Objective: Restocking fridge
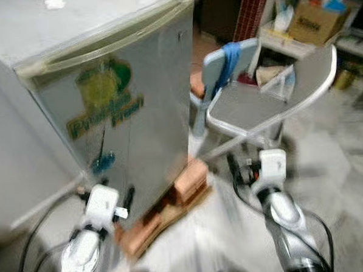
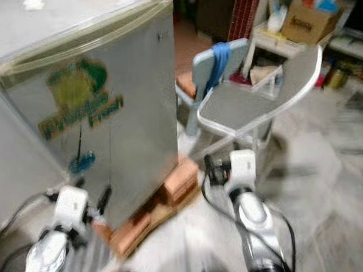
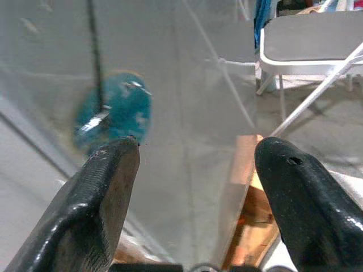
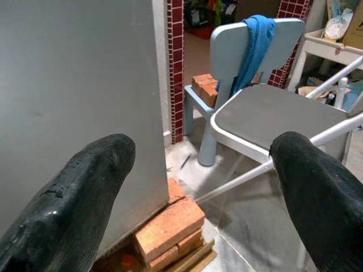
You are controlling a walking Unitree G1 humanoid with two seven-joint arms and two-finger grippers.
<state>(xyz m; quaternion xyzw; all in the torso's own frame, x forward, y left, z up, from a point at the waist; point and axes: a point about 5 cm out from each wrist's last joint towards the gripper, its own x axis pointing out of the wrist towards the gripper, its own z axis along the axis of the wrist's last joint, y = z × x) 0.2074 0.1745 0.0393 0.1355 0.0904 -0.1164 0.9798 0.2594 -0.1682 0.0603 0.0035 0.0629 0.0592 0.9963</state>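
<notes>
fridge door shut, left tool spread before it

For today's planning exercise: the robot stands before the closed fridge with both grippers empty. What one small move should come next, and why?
Probably bring the left gripper up toward the fridge door's edge to open it. The door is shut, the gripper is open and empty, facing the lower front, so restocking cannot begin until the door opens.

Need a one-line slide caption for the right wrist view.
Open right gripper facing the fridge side, bricks beneath it, blue chair beyond.
</notes>
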